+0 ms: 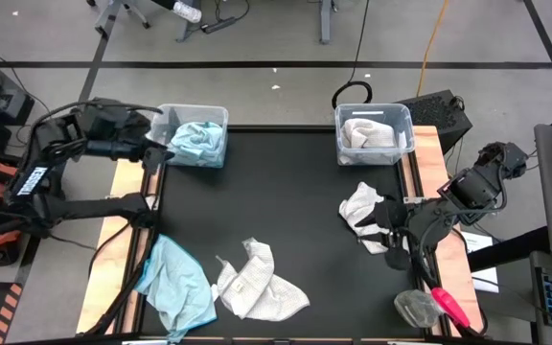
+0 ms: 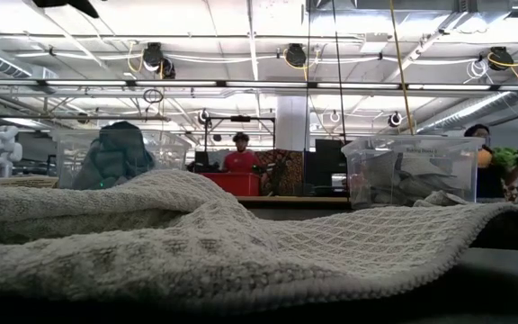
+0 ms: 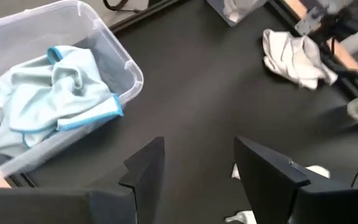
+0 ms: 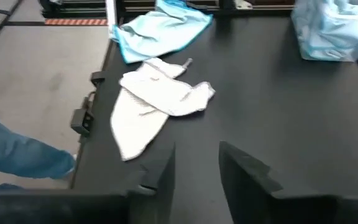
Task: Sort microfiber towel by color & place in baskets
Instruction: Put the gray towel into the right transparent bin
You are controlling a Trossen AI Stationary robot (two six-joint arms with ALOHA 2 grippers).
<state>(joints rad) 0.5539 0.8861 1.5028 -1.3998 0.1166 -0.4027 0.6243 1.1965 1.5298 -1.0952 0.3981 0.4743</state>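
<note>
The left clear basket [image 1: 220, 117] holds a light blue towel [image 1: 197, 141]. The right clear basket [image 1: 406, 123] holds a white towel [image 1: 364, 132]. A blue towel [image 1: 175, 285] lies at the near left of the mat and a white towel [image 1: 257, 285] lies beside it. Another white towel [image 1: 360, 213] lies crumpled at the right. My left gripper [image 1: 161, 153] is open and empty beside the left basket's near-left corner; its fingers [image 3: 145, 171] stand over bare mat. My right gripper [image 1: 386, 228] is open and empty over the right white towel's near side, its fingers [image 4: 160, 168] over bare mat.
A red-handled tool [image 1: 448, 305] and a grey lump [image 1: 412, 307] lie at the near right edge. Wooden strips [image 1: 113, 240] flank the black mat. A person's trouser leg [image 4: 17, 155] shows beside the table's near edge. In the low view a white towel [image 2: 196, 234] fills the foreground.
</note>
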